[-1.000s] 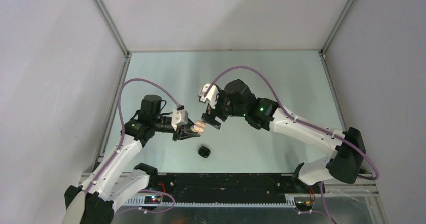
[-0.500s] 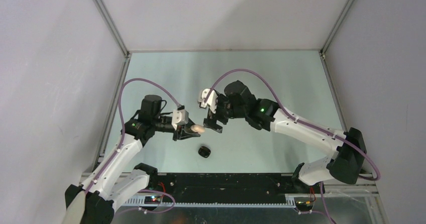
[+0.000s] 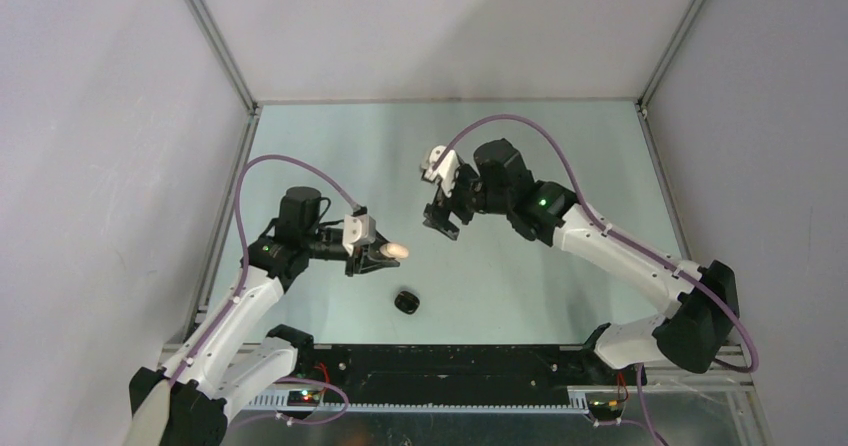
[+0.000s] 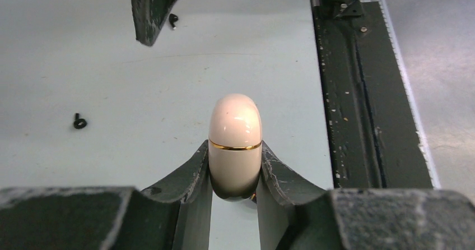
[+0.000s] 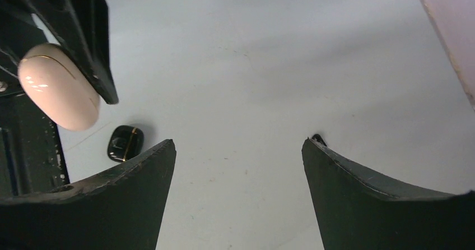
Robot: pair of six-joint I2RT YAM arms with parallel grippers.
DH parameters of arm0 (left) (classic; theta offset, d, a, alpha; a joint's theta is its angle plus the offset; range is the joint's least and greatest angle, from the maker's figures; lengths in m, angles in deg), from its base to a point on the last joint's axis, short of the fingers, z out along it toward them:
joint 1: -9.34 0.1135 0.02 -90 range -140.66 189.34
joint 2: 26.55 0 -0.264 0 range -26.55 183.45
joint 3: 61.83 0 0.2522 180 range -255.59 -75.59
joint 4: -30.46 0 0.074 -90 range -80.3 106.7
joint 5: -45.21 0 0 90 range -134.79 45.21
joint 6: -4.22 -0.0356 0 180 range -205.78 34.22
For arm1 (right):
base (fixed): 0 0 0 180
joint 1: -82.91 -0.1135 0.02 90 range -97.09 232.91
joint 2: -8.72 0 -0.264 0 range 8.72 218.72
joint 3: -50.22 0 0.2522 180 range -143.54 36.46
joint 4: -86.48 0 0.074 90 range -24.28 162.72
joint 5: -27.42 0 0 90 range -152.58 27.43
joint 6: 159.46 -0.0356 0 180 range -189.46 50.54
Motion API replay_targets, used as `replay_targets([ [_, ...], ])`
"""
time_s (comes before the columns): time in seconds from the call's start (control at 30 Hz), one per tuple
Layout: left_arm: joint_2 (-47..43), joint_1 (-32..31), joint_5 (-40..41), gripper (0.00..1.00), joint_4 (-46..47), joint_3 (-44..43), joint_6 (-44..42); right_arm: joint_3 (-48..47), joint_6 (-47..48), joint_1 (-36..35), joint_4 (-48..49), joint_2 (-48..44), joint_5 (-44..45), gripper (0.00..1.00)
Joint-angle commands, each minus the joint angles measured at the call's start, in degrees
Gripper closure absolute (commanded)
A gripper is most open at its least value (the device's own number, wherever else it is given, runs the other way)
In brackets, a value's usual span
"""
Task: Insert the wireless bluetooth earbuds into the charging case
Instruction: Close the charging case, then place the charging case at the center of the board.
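Closed left fingers (image 3: 372, 258) clamped on cream charging case (image 3: 395, 252).
From above: right fingers (image 3: 441, 222) spread wide and empty, beyond and right of the cream charging case; black case (image 3: 406, 302) on the bench (image 3: 560, 146), nearer than it. Left wrist: black earbud (image 4: 80, 121) on the bench left of it, another earbud (image 4: 173, 19) beyond. Right wrist: black earbud (image 5: 319, 139) far right of it.

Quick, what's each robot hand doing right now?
Left gripper: closed, holding the cream case.
Right gripper: open, holding nothing.
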Motion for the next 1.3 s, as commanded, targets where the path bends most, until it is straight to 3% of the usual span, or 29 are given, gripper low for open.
replay_targets([
  [0.0,-0.2,0.4,2.7,0.89,7.3,1.1,4.3,-0.1,-1.1,3.2,0.5,-3.0,-1.7,0.12],
  [0.33,1.3,0.4,9.8,0.9,16.0,2.5,11.2,-0.1,1.3,15.2,0.7,-9.3,5.8,0.12],
  [0.6,5.5,0.3,15.8,0.94,19.0,1.2,14.5,-0.1,-4.5,30.5,0.0,-16.6,-3.1,0.08],
  [0.77,11.1,0.4,18.2,0.95,14.7,-2.8,13.4,0.5,-3.0,30.6,-6.9,-16.7,-4.1,0.07],
  [1.07,16.9,0.3,17.1,0.95,9.3,-10.0,10.7,5.5,-3.3,28.7,-5.0,-14.9,-11.9,0.06],
  [1.27,23.0,0.4,20.3,0.96,11.0,-10.8,15.8,7.4,-1.9,26.9,-4.4,-14.5,-11.9,0.06],
])
